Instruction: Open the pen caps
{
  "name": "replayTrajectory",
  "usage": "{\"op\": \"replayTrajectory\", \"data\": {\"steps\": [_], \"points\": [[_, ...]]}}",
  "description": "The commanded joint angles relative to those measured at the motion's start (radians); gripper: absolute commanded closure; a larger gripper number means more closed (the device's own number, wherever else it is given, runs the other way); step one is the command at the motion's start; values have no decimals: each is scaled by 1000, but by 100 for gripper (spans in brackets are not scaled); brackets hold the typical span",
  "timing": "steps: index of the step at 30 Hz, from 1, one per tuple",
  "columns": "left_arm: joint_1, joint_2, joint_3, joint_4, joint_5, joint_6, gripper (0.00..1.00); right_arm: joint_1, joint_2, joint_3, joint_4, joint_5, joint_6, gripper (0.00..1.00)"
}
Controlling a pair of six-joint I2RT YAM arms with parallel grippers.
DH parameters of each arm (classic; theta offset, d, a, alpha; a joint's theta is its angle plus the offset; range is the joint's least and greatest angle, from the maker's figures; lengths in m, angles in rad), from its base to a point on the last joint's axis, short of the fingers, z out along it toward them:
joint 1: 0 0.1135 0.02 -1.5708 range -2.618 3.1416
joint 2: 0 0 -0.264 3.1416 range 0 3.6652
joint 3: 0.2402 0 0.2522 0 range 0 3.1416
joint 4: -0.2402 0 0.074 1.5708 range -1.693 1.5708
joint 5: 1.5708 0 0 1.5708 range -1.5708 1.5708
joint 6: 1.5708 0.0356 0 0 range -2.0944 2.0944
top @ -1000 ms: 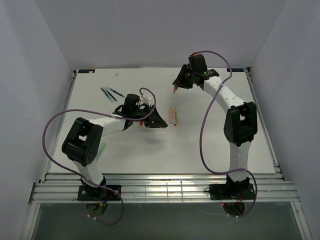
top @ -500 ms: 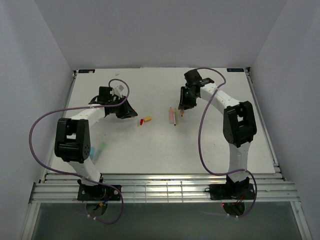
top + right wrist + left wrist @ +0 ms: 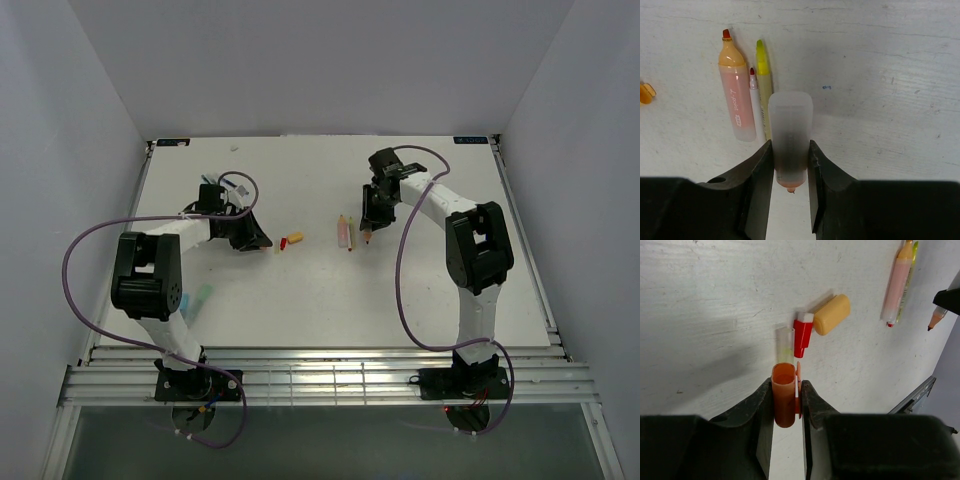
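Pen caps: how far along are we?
Done: pink highlighter, thin red pen and yellow highlighter lie uncapped; yellow cap, red cap and clear cap lie loose. In hand: left gripper clamps an orange cap, right gripper an uncapped orange-tipped pen. Left: the blue pens farther back, caps too small to judge.

Within the last second the left arm (image 3: 185,232) has swung away from the middle of the worktop (image 3: 300,300) toward its left side, carrying the left fingers (image 3: 764,410) and their orange cap (image 3: 784,401) with it; the yellow cap (image 3: 295,238) and red cap (image 3: 283,244), hidden under those fingers before, now lie in open view; the arm now crosses the blue pens (image 3: 236,186), which earlier lay uncovered; the right fingers (image 3: 762,170), earlier near the far edge, have drawn nearer, so the orange-tipped pen (image 3: 367,232) they hold now points down just beside the pink highlighter (image 3: 343,230).
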Motion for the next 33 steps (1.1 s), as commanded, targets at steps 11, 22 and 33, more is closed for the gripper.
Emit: {"op": "replayTrajectory", "data": {"steps": [11,22,33], "points": [[5,25,-43,49,23,-40,63,-13,45,47,21,-12,-8,92],[5,3,-69,51,14,-53,55,-11,94,70,22,-28,-36,88],[4,-18,-69,45,12,-63,53,-13,121,78,22,-48,-48,73]]}}
